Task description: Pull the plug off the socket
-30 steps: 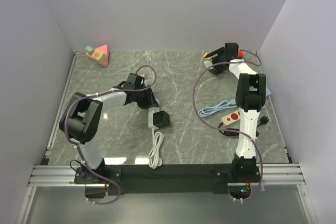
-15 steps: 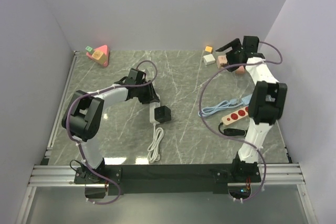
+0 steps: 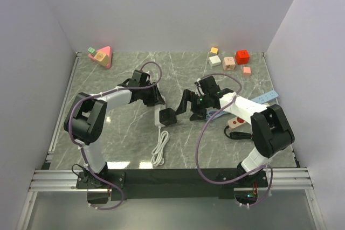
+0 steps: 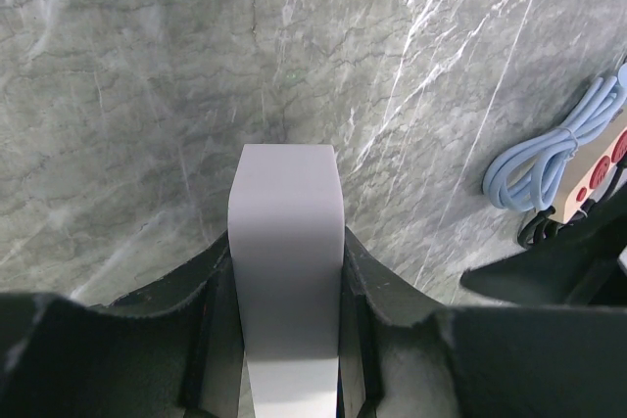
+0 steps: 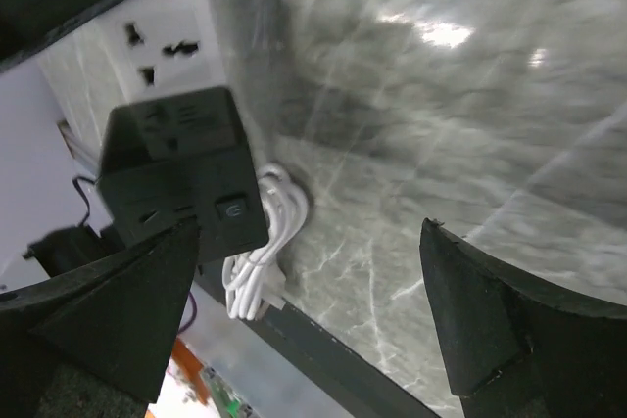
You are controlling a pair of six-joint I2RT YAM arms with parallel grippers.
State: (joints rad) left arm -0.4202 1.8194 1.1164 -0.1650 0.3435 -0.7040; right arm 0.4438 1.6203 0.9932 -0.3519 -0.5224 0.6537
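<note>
Socket: the white socket strip (image 3: 157, 118) lies near the middle of the worktop, a little toward the left edge.
Plug: the black plug (image 3: 167, 117), a cube, is still seated on the strip.
Left gripper (image 4: 286, 254): jaws closed on the strip's far end, one finger pressed against each long side.
Right gripper (image 3: 188, 109): jaws spread wide and holding nothing, just right of the plug.
Cable: the white cable (image 3: 160, 152) is coiled toward the near edge.
Right edge: a blue cable (image 3: 216, 114) and a red-buttoned strip (image 3: 237, 122).
Far right corner: coloured blocks (image 3: 229, 61).
Far left corner: a pink toy (image 3: 102, 56).
</note>
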